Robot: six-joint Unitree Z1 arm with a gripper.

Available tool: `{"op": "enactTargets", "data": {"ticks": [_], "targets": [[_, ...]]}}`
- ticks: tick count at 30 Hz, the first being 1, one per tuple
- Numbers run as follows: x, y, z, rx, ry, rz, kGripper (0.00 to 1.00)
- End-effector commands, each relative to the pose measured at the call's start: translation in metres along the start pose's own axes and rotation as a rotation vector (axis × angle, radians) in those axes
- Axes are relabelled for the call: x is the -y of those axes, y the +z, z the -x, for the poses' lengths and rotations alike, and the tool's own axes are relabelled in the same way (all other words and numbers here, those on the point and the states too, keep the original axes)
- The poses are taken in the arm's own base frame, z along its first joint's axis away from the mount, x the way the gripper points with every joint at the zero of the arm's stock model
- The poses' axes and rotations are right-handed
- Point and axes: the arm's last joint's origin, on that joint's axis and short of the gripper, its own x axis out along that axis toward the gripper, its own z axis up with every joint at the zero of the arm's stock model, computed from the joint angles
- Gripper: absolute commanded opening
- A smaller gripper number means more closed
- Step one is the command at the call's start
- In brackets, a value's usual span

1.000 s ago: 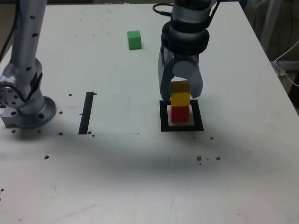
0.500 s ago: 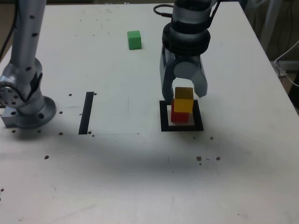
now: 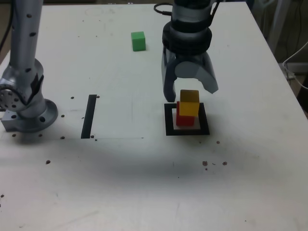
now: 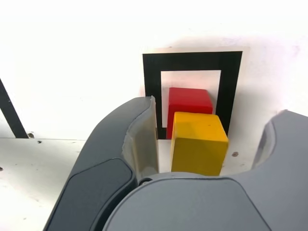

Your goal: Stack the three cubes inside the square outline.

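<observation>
We list, with the square outline (image 3: 170, 126) as landmark, the following. Item: the square outline, black with a white centre, flat on the bench (image 3: 120, 192). Item: one red cube (image 3: 185, 120), inside the square outline's border. Item: one yellow cube (image 3: 189, 103), on top of the red cube and offset from it, towards the exterior view's right of the square outline's centre. Item: one green cube (image 3: 138, 41), on the bench, well apart from the square outline, beyond it and to the exterior view's left. Item: one end effector (image 3: 193, 95), released, its fingers spread around the yellow cube above the square outline; we see it grasping nothing. Item: one black strip (image 3: 89, 116), left of the square outline in the exterior view.
</observation>
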Motion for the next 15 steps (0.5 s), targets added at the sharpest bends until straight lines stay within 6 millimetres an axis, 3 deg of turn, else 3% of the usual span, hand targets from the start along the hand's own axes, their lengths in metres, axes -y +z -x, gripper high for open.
{"op": "enactTargets", "data": {"ticks": [1,15], "targets": [[-0.001,-0.006,0.006,0.016,0.0,-0.002,0.99],[-0.01,-0.032,0.029,0.068,-0.025,-0.063,0.99]]}}
